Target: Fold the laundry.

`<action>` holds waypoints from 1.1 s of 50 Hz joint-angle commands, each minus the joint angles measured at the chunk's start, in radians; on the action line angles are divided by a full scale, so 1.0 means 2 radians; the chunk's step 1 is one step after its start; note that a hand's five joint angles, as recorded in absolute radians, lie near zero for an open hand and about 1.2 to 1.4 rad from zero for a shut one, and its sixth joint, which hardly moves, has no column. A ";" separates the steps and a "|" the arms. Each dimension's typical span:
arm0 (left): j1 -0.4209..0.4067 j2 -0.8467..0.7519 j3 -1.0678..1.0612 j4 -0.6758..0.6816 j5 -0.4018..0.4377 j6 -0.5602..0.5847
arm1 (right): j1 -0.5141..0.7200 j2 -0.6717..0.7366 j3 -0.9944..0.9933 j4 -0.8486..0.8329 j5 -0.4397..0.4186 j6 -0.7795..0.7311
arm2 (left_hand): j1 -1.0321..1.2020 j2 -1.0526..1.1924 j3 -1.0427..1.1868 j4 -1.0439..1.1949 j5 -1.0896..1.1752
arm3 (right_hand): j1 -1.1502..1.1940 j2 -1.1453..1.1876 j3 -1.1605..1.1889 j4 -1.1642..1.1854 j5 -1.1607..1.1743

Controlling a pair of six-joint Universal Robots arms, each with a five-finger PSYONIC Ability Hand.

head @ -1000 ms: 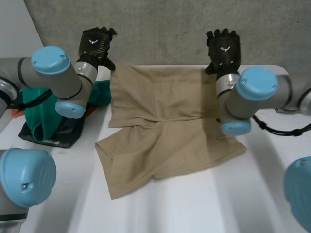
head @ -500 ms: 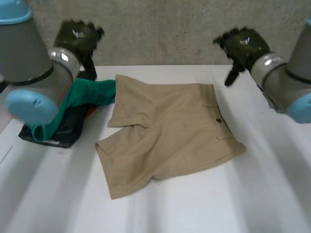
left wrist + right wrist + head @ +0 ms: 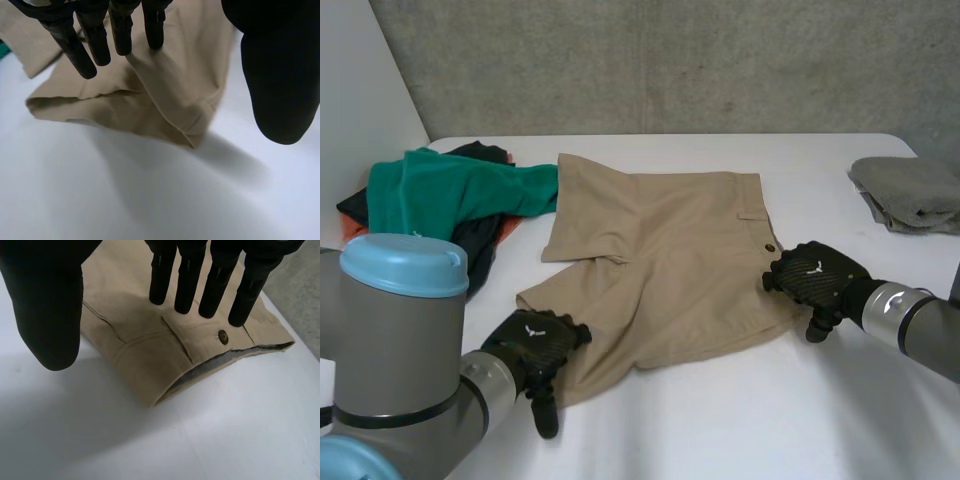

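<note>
While the khaki shorts point(image 3: 660, 270) lie spread on the white table point(image 3: 740, 420), the left robot hand point(image 3: 532, 345) sits over the near leg hem, fingers point(image 3: 95, 45) straight, thumb wide, gripping nothing; the right robot hand point(image 3: 815, 280) is at the buttoned waistband end, likewise spread and empty.

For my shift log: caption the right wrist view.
Open black right hand poised at the buttoned waistband corner of tan fabric shorts.

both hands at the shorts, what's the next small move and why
Probably close each hand on the tan shorts: the left hand hovers open over a leg hem, the right hand open over the waistband by the button, nothing gripped yet.
</note>
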 commanded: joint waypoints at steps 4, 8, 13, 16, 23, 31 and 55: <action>-0.008 -0.051 0.025 0.059 -0.032 0.018 | 0.006 0.015 0.007 -0.080 0.014 0.057 | -0.019 -0.026 -0.022 -0.025 -0.025 | 0.425 0.426 0.424 0.423 0.420; -0.017 -0.073 0.031 0.082 -0.048 0.045 | 0.008 0.012 0.011 -0.082 0.018 0.087 | 0.055 0.049 0.053 0.050 0.049 | 0.425 0.426 0.424 0.423 0.420; -0.023 -0.085 0.031 0.114 -0.060 0.075 | 0.010 0.001 0.016 -0.074 0.022 0.104 | 0.276 0.269 0.273 0.270 0.270 | 0.425 0.426 0.424 0.423 0.420; -0.022 -0.084 0.030 0.138 -0.070 0.091 | 0.013 -0.005 0.019 -0.067 0.023 0.107 | 0.531 0.524 0.528 0.525 0.525 | 0.425 0.426 0.424 0.423 0.420; -0.018 -0.034 0.017 0.122 -0.065 0.091 | 0.010 -0.040 0.022 0.004 0.038 0.078 | 0.592 0.585 0.589 0.586 0.586 | 0.425 0.426 0.424 0.423 0.420; -0.021 0.030 -0.016 -0.016 -0.004 0.119 | -0.021 -0.091 0.044 0.247 0.060 -0.094 | 0.592 0.585 0.589 0.586 0.586 | 0.425 0.426 0.424 0.423 0.420; -0.013 0.028 -0.008 -0.038 0.021 0.046 | 0.040 -0.050 -0.025 0.060 0.096 0.170 | 0.088 0.082 0.086 0.083 0.082 | 0.425 0.426 0.424 0.423 0.420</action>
